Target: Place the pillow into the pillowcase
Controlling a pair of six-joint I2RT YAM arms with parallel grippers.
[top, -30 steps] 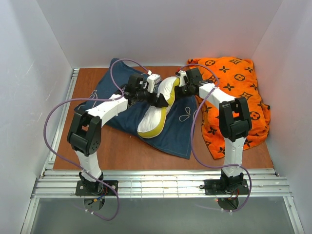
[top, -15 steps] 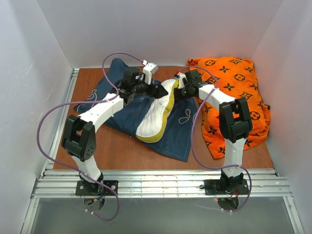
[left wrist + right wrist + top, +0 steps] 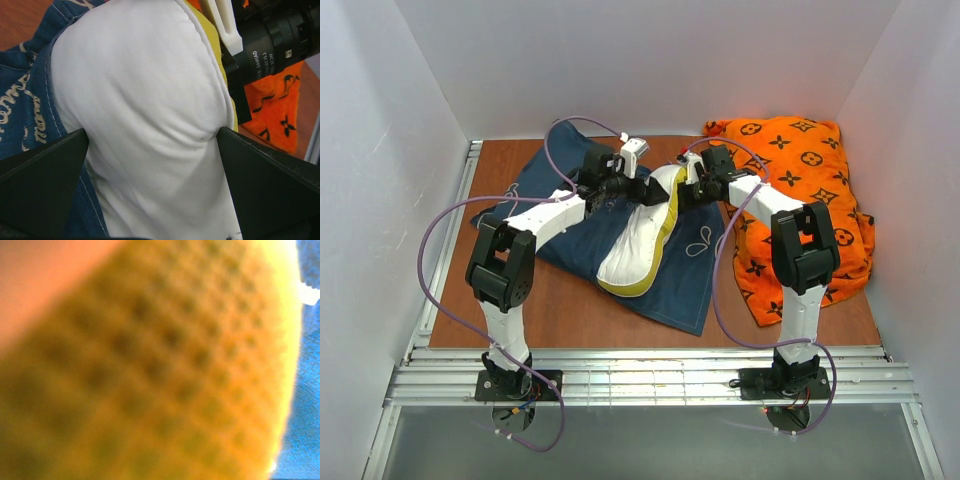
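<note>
The pillow (image 3: 638,235), white with a yellow edge band, lies tilted on its edge on top of the navy pillowcase (image 3: 685,280). My left gripper (image 3: 646,188) is open at the pillow's far end. In the left wrist view its two dark fingers straddle the bulging white face (image 3: 145,100), with the gripper (image 3: 152,132) pressed close and pillowcase fabric (image 3: 30,110) at the left. My right gripper (image 3: 688,190) is shut on the pillow's yellow band at the same far end. The right wrist view is filled by the blurred yellow mesh band (image 3: 150,365), with its own fingers hidden.
An orange monogram cushion (image 3: 800,200) lies at the right, close to the right arm. White walls close in the brown table (image 3: 570,310) on three sides. The right gripper's black body (image 3: 280,45) sits just beyond the pillow in the left wrist view.
The left gripper pulled back from the pillow, then returned to its far end. The pillow has leaned lower toward the front left. The right gripper stayed put.
</note>
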